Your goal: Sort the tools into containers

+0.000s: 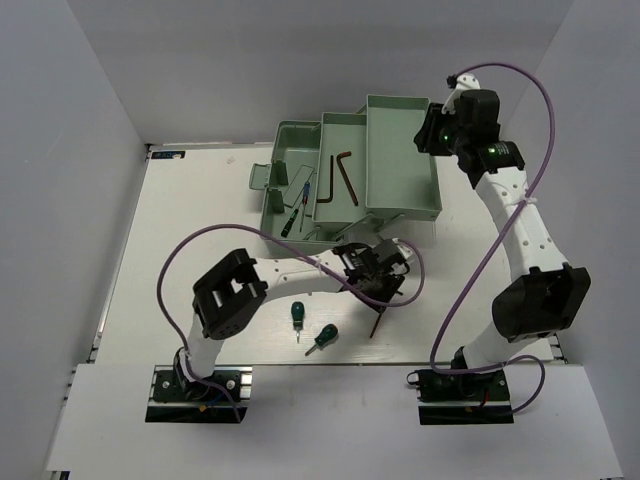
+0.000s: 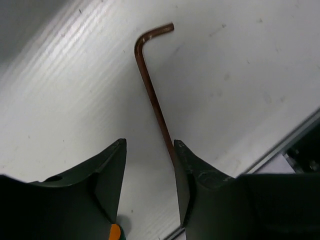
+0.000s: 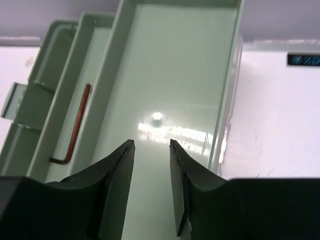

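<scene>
The toolbox (image 1: 404,210) stands open at the far middle of the white surface (image 1: 200,220), its pale green trays fanned out side by side. Your right fingers (image 3: 115,175) hang over the wide right-hand tray (image 3: 175,60), near its far right corner. They are parted by a modest gap, with nothing between them but bare tray floor.

Your left arm reaches across in front of the toolbox, so your left fingers (image 2: 107,180) sit low over the surface just in front of the box. They stand partly apart and grip nothing. The gap between them straddles one end of a reddish-brown hex key (image 2: 149,85) lying flat on the surface. Its long shaft runs in right against one finger, while the other finger stays clear of it. The bent end points away from the fingers.

The middle tray (image 1: 340,135) holds two more hex keys: a dark one (image 1: 352,180) and, beside it, a redder one (image 1: 325,188). The left compartment (image 1: 292,165) holds a blue-handled thin screwdriver (image 1: 303,190) and a second thin screwdriver (image 1: 289,222).

Two stubby green-handled screwdrivers lie loose on the surface in front of your left arm. One (image 1: 297,315) is just beside the other (image 1: 322,338), and both are well apart from either set of fingers.
</scene>
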You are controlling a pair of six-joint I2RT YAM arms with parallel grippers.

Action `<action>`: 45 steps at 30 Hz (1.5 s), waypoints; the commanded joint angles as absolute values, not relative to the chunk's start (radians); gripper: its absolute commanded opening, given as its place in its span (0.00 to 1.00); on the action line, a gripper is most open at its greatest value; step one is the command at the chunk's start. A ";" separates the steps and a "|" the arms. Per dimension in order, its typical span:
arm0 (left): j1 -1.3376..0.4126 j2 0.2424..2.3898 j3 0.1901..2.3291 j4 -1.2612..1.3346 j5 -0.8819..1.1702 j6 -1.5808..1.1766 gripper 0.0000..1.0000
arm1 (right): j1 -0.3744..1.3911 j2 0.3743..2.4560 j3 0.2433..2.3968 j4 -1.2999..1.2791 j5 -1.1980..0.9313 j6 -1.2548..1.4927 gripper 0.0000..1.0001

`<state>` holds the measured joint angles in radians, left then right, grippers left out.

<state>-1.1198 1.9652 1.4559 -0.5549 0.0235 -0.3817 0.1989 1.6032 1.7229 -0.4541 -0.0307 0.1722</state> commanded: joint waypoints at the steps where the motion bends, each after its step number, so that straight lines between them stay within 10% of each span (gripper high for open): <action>1: -1.153 2.011 1.552 -0.612 -0.080 -0.410 0.53 | 0.184 1.542 1.678 -0.414 -0.100 0.201 0.40; 12: -1.197 2.143 1.640 -0.678 -0.161 -0.443 0.48 | 0.155 1.482 1.551 -0.385 -0.137 0.210 0.40; 31: -1.249 2.264 1.557 -0.831 -0.322 -0.483 0.08 | 0.126 1.431 1.493 -0.397 -0.156 0.241 0.40; 45: -1.230 1.903 1.536 -0.726 -0.255 -0.408 0.00 | 0.124 1.407 1.460 -0.411 -0.155 0.227 0.40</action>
